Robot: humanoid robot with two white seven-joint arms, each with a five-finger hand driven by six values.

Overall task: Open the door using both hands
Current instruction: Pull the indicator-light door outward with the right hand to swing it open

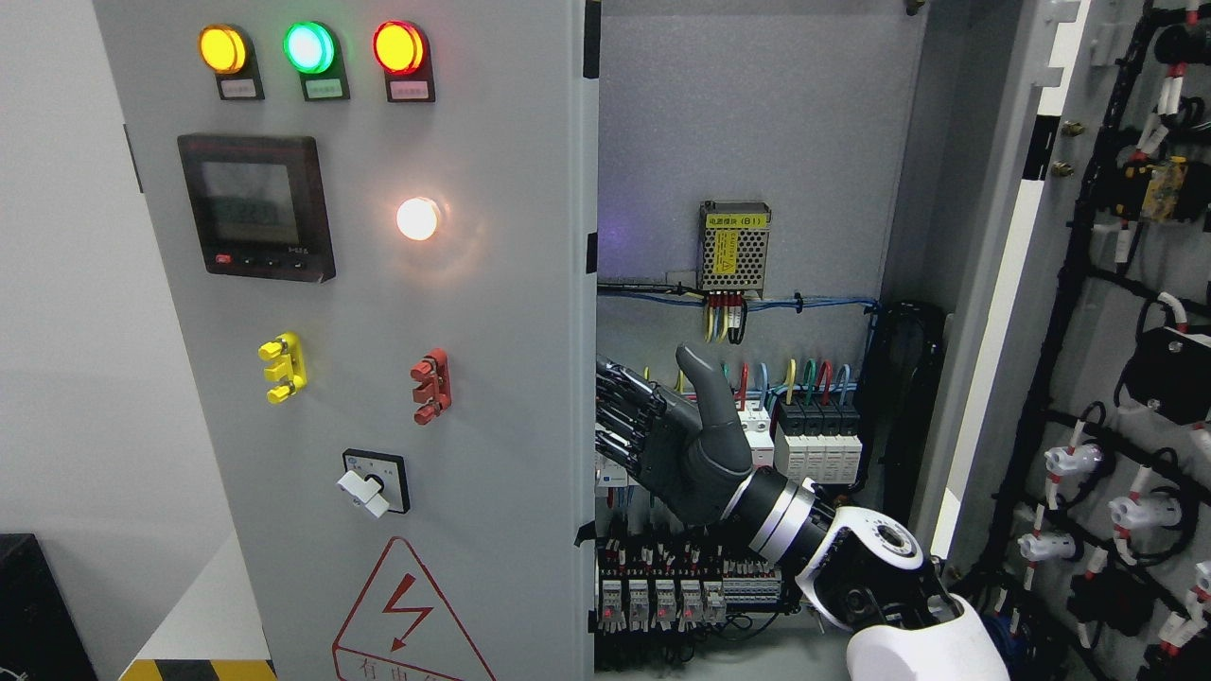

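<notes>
- Right hand (pixel 695 454) comes in from lower right, inside the cabinet opening, palm facing left, thumb up.
- Its fingers (pixel 624 416) stretch out flat toward the inner edge of the left door (pixel 378 378); fingertips are hidden behind that edge, so contact is unclear. Hand looks open, gripping nothing visible.
- Left arm isn't in frame.
- Left door covers the left half of the view, panel face toward the camera: amber, green and red lamps (pixel 310 47) on top, a meter (pixel 255 206) below, a lit white lamp (pixel 417 218), yellow handle (pixel 282 368), red handle (pixel 430 387), rotary switch (pixel 374 482), shock warning triangle (pixel 402 615).
- Right door (pixel 1116 378) is swung wide open at far right, wiring harness on its inner side.
- Cabinet interior exposed: power supply (pixel 733 246), breakers (pixel 818 435), relays (pixel 662 601).
</notes>
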